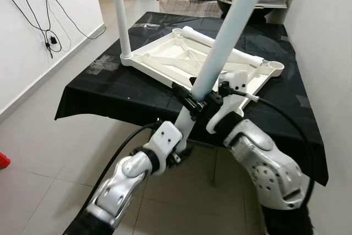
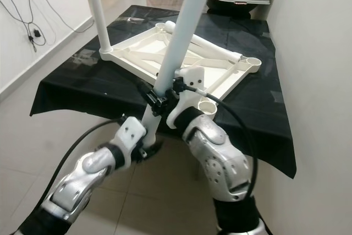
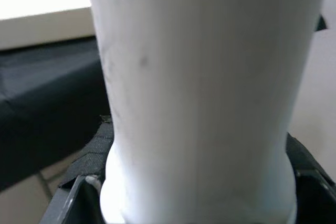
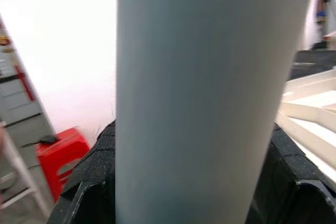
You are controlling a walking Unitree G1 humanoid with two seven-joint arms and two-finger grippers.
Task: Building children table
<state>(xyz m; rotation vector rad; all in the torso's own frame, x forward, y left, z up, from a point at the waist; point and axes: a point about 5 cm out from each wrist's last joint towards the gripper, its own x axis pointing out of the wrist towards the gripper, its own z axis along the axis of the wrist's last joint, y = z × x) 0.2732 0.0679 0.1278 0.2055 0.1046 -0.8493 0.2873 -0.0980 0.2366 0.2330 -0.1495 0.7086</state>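
Before the upturned tabletop (image 1: 187, 61), both the left gripper (image 1: 190, 103) and right gripper (image 1: 217, 98) are clamping one white leg (image 1: 225, 39), seemingly readying it for a corner socket (image 1: 273, 67).

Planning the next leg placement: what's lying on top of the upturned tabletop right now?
On the upturned tabletop, one white leg stands in its far-left corner socket and a loose leg lies across it. The held leg and the right claw cover the near corner.
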